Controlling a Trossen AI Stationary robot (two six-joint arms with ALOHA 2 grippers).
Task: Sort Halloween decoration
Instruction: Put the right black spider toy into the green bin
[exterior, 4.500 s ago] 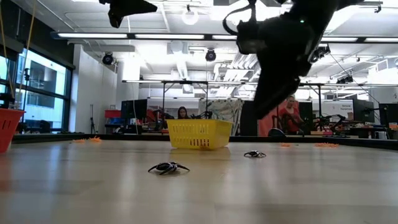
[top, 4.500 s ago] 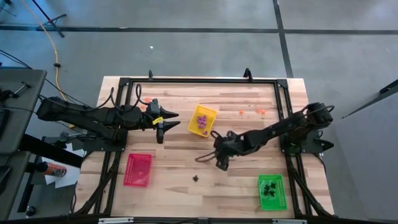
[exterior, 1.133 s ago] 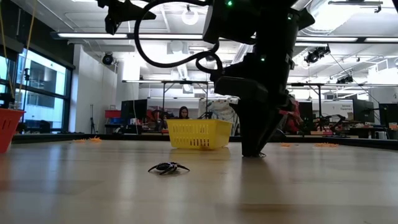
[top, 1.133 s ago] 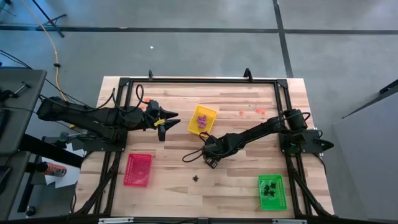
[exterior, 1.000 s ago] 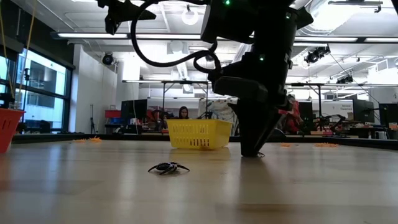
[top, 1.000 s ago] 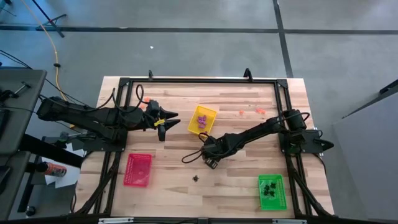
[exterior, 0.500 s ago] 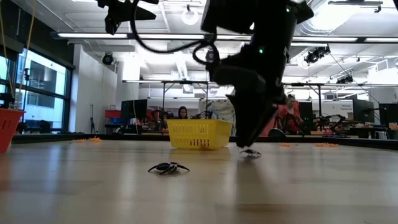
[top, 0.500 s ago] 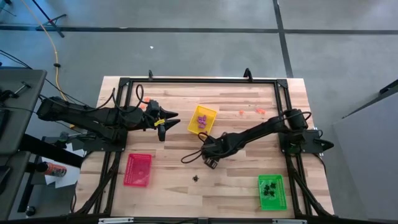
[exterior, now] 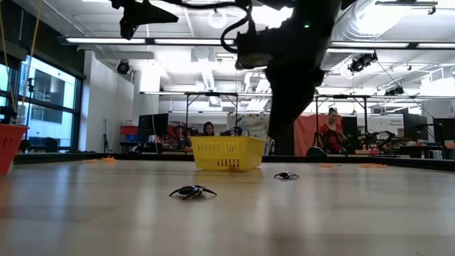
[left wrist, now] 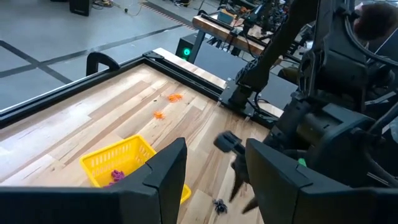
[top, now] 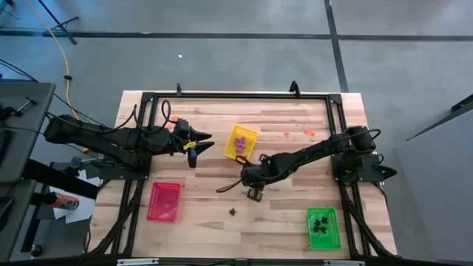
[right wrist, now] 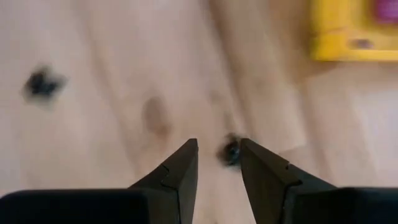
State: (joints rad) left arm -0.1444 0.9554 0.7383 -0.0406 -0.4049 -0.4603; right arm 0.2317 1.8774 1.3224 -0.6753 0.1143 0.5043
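Observation:
Two small black spider trinkets lie on the wooden table. One (exterior: 286, 175) sits just below my right gripper (right wrist: 219, 149), showing in the gap between its fingertips (right wrist: 231, 150). The other (top: 233, 212) lies nearer the table's near edge (exterior: 192, 191). My right gripper (top: 253, 194) hangs above the table's middle, pointing steeply down, open and holding nothing. My left gripper (top: 199, 144) hovers high at the left, open and empty (left wrist: 214, 162). Purple trinkets lie in the yellow tray (top: 241, 142), black ones in the green tray (top: 321, 227). Orange trinkets (top: 287, 134) lie near the far edge.
A red tray (top: 164, 201) stands at the near left. A black frame (top: 236, 96) runs round the table's edges. A loose dark cable (top: 229, 186) trails from my right arm over the table's middle. People and benches show in the room beyond the table.
My right gripper has risen from the table top and rolled about its own axis. The black spider it stood over has stayed on the table and now lies in plain sight below the fingertips.

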